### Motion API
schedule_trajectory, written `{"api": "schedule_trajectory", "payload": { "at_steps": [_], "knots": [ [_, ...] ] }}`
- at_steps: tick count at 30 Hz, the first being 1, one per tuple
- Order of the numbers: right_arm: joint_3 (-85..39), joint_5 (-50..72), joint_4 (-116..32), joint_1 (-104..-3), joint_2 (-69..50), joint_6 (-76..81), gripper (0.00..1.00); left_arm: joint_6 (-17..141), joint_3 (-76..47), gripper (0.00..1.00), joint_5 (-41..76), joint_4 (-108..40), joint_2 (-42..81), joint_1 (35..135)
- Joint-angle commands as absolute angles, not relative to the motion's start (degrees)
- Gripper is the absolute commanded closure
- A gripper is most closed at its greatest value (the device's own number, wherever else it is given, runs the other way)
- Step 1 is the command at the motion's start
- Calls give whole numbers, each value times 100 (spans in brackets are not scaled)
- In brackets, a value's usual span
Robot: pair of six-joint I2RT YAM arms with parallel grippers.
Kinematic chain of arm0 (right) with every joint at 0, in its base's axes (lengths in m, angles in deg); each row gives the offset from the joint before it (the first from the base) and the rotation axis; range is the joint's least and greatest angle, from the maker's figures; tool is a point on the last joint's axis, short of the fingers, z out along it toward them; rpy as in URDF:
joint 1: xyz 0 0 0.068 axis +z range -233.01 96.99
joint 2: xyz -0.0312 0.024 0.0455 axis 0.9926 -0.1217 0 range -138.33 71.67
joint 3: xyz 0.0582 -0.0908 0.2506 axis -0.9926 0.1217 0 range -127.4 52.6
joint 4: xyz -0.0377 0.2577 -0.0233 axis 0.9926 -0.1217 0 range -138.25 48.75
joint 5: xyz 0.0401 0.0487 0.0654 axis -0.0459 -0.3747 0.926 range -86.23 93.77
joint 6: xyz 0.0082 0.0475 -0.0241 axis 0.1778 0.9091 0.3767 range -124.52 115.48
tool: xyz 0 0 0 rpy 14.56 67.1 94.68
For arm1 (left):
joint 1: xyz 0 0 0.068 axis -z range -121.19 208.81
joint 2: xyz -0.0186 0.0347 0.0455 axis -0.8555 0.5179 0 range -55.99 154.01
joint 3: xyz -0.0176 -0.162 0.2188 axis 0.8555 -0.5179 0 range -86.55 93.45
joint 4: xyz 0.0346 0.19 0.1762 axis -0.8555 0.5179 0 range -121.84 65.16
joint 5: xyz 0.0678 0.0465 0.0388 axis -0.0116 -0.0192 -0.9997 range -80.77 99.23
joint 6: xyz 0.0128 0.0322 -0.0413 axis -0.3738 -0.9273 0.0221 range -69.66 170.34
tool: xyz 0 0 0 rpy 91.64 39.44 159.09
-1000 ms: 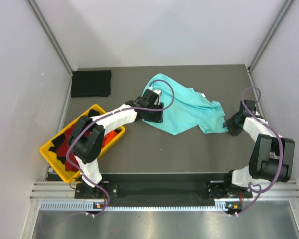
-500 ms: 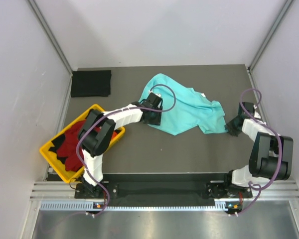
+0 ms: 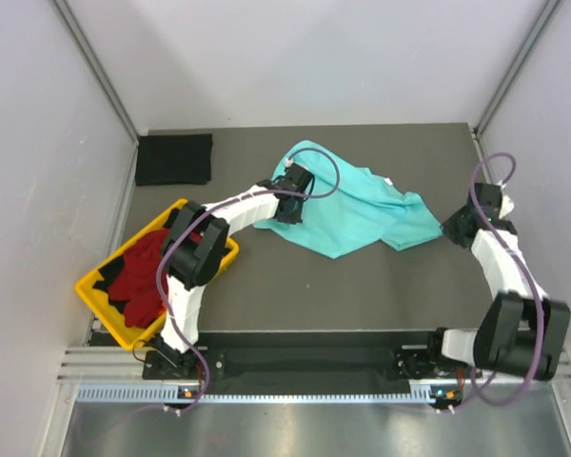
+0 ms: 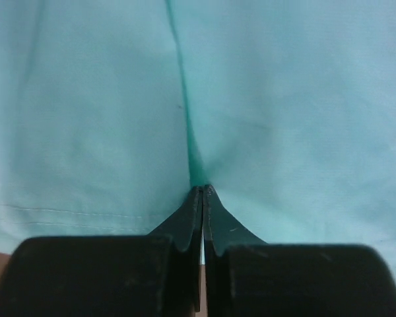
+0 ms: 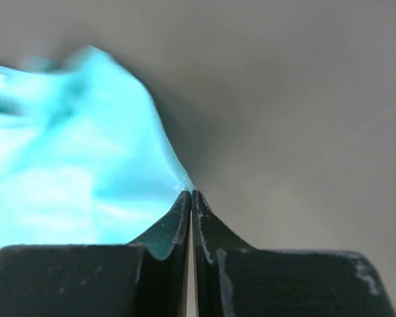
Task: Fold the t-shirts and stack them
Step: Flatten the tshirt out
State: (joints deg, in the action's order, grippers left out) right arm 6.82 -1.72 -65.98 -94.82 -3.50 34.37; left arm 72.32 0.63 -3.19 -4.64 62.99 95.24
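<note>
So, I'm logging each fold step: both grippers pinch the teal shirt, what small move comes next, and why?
Probably pull the grippers apart to stretch it flat: the left gripper and right gripper are each shut on the teal shirt, which lies rumpled on the table.

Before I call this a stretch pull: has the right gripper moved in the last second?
Yes. Shut on the mint-teal t-shirt corner, the right gripper has shifted toward the right edge of the table and slightly toward its far edge.
</note>
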Motion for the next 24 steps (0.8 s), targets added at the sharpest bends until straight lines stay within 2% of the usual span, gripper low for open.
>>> {"api": "schedule_trajectory", "payload": {
  "at_steps": [1, 10, 11, 12, 16, 19, 24],
  "knots": [
    [-73, -335, -7103, -9549, 627, 3230, 100, 6968, 459, 100, -737, -179, 5819, 9405],
    [-734, -19, -7798, -9540, 1972, 3327, 100, 6528, 1189, 98, -862, 119, 5063, 9371],
    [-743, 121, -7816, -9540, 2008, 3336, 100, 6572, 1163, 90, -783, 190, 4993, 9370],
    [-725, 192, -7851, -9549, 2017, 3336, 100, 6598, 1006, 76, -564, 217, 4835, 9370],
    [-436, 544, -7808, -9549, 2157, 3397, 100, 6879, 23, 58, 208, -140, 4360, 9370],
    [-207, 702, -7693, -9549, 2315, 3450, 100, 7292, -1041, 50, 536, -687, 4052, 9379],
    [-180, 773, -7684, -9531, 2316, 3380, 100, 7521, -1860, 47, 888, -1583, 4139, 9388]
  ]
}}
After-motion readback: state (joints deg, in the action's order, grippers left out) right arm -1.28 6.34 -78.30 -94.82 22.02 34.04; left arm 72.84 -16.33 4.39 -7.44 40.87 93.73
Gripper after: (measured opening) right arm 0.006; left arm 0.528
